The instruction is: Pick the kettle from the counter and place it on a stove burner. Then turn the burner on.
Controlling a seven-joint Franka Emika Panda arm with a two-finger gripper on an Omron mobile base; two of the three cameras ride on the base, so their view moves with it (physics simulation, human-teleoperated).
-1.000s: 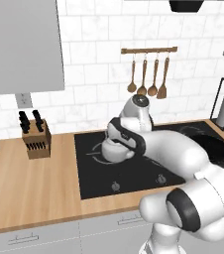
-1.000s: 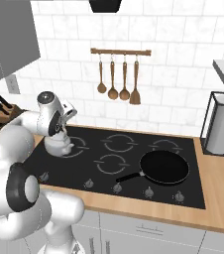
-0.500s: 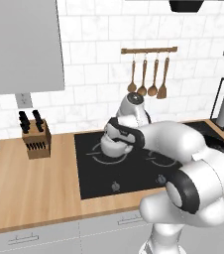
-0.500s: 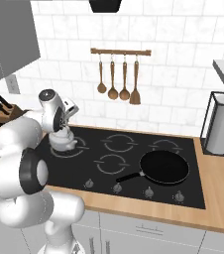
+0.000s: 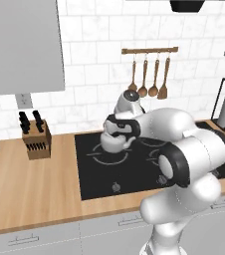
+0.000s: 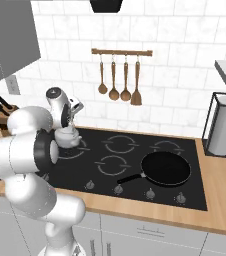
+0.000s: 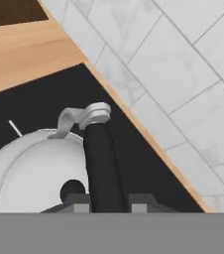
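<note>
- The end effector (image 7: 108,202) sits directly over the kettle (image 5: 115,141), its fingers clamped on either side of the black arched handle (image 7: 102,163); only the finger tops show in the hand view
- The kettle is held just above the black glass hob (image 5: 134,169) at its rear left, over a grey ring; most of its body shows in the right base view
- Beyond lies a strip of bench (image 7: 29,54), then white wall tiles (image 7: 183,74)

Kettle (image 5: 115,141) held above hob (image 5: 134,172); knife block (image 5: 36,142) left, pan (image 6: 166,168) right
</note>
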